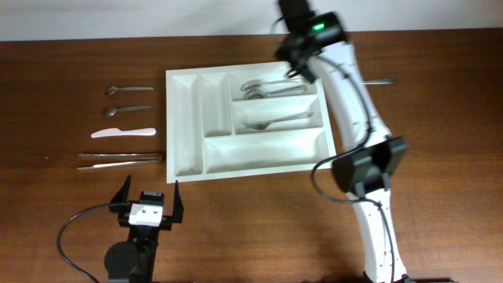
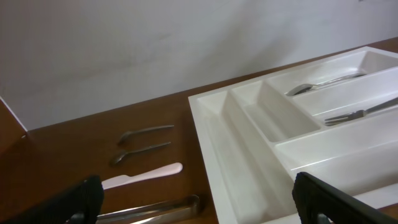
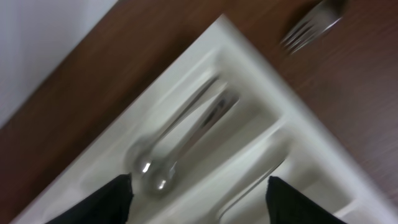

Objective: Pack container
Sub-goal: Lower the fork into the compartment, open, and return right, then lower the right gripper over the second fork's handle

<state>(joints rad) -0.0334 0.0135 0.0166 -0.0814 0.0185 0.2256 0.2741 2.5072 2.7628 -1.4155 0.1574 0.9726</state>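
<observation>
The container (image 1: 189, 126), a white five-compartment tray, lies mid-table. Its top crosswise compartment holds two spoons (image 1: 263, 86) and the middle one a fork (image 1: 271, 122). My right gripper (image 1: 302, 67) hovers over the right end of the top compartment. In the right wrist view it (image 3: 199, 183) stands open above the two spoons (image 3: 180, 137), with nothing between its fingers. My left gripper (image 1: 149, 200) rests open near the front edge, left of the tray. In the left wrist view its jaws (image 2: 198, 193) are wide apart and empty, facing the container (image 2: 217, 124).
Left of the tray lie two spoons (image 1: 130, 89) (image 1: 128, 108), a white knife (image 1: 123, 132) and metal tongs (image 1: 120, 160). A fork (image 1: 383, 81) lies on the table right of the tray, behind my right arm. It also shows as the fork (image 3: 308, 28) in the right wrist view.
</observation>
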